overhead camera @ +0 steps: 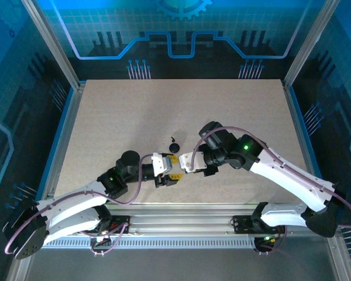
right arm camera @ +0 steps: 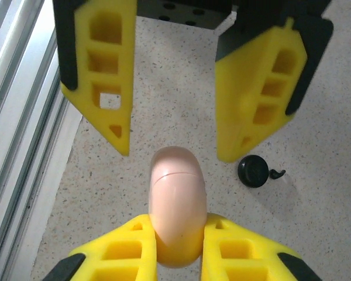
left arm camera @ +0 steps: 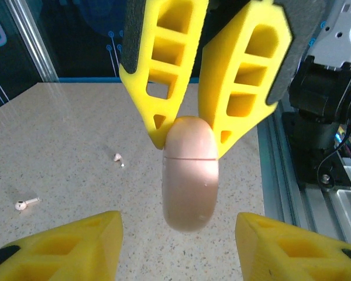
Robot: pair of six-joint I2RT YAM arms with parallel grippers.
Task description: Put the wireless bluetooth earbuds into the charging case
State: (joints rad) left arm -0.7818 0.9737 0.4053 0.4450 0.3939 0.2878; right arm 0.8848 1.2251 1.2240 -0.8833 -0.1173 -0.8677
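Observation:
My right gripper (right arm camera: pixel 176 225) is shut on the upper end of a pale pink charging case (right arm camera: pixel 174 193), held above the table with its lid closed. My left gripper (left arm camera: pixel 178 225) faces it, open, with a finger on each side of the case (left arm camera: pixel 190 181) and not touching it. Two white earbuds (left arm camera: pixel 118 158) (left arm camera: pixel 26 203) lie on the table to the left in the left wrist view. A small round black case (right arm camera: pixel 254 171) with a black earbud (right arm camera: pixel 276 172) beside it sits on the table. In the top view the two grippers (overhead camera: pixel 174 174) (overhead camera: pixel 186 162) meet near the front middle.
The aluminium rail (overhead camera: pixel 181 225) at the table's near edge runs close below both grippers. The black case (overhead camera: pixel 175 146) and black earbud (overhead camera: pixel 171 139) lie just behind them. The speckled tabletop (overhead camera: pixel 181 105) stretches back to the blue walls.

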